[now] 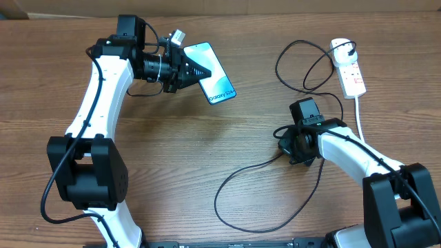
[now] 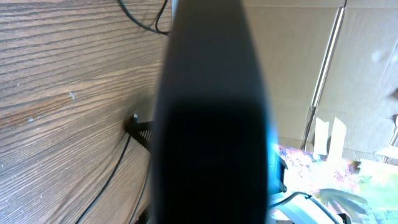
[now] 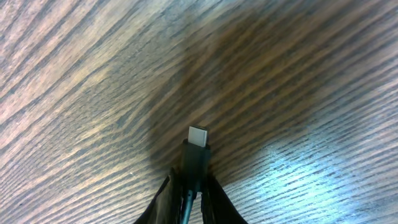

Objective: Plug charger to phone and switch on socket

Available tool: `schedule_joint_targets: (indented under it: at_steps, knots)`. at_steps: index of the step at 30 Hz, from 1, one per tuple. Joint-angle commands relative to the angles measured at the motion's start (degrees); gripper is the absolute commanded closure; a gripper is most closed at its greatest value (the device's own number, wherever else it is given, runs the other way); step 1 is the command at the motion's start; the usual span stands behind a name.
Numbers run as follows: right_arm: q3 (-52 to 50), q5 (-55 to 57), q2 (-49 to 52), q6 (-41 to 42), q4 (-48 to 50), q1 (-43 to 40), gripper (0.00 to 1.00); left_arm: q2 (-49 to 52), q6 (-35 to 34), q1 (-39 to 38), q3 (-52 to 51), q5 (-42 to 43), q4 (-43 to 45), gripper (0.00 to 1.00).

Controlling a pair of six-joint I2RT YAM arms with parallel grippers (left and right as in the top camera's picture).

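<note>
The phone (image 1: pixel 216 77) has a lit blue-teal screen and is held off the table at the back left, with my left gripper (image 1: pixel 191 70) shut on its left long edge. In the left wrist view the phone (image 2: pixel 211 124) is a dark edge-on bar that hides the jaws. The charger (image 1: pixel 248 172), a thin black cable, loops over the table from the socket (image 1: pixel 350 69). My right gripper (image 1: pixel 284 143) is shut on the charger's connector (image 3: pixel 195 160), whose silver tip (image 3: pixel 199 135) pokes out just above the wood. One black finger (image 3: pixel 163 200) presses each side.
The socket's thick white cord (image 1: pixel 360 117) runs down the right side past my right arm. A cable loop (image 1: pixel 306 65) lies left of the socket. Cardboard sheets (image 2: pixel 360 68) stand beyond the table's far edge.
</note>
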Motion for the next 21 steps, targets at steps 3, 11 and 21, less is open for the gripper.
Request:
schedule_joint_targets:
  at_steps: [3, 11, 21]
  knots:
    - [-0.4, -1.8, 1.2, -0.6, 0.1, -1.3, 0.73, 0.0, 1.3, -0.4, 0.8, 1.8, 0.0, 0.96]
    - [-0.5, -8.0, 1.2, 0.0, -1.9, -5.7, 0.73, 0.0, 1.3, -0.4, 0.8, 1.8, 0.0, 0.96]
    - [-0.5, -14.0, 1.2, -0.2, -1.4, -6.1, 0.73, 0.0, 1.3, -0.4, 0.8, 1.8, 0.0, 0.96]
